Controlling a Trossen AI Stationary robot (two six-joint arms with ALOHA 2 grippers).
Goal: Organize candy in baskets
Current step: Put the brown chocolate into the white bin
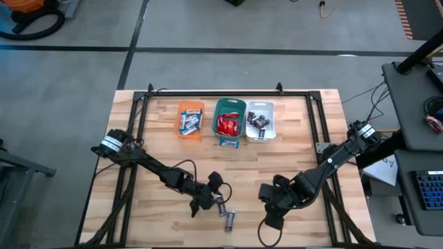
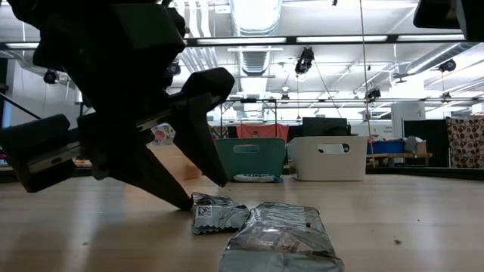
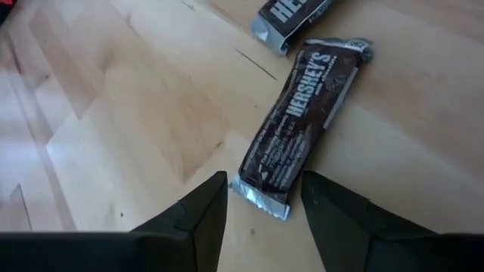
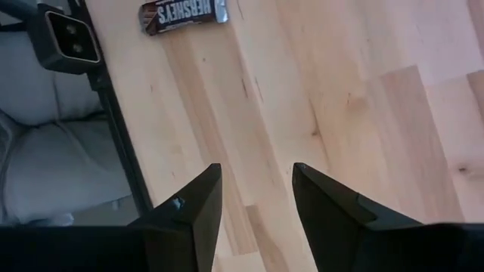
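Left gripper (image 3: 261, 204): fingers apart over dark bar (image 3: 302, 125) reading "HERSHEY'S"
Right gripper (image 4: 255, 198): fingers apart, empty, near-right of table (image 1: 291, 162)

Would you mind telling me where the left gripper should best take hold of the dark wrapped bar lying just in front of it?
Probably across its narrow width near the crimped near end, from above: the dark wrapped chocolate bar lies flat on the wooden table, and the open left gripper already straddles that end.

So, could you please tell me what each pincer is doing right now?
Left pincer: open, holding nothing, straddling the end of a dark candy bar.
Right pincer: open, empty, over bare table.
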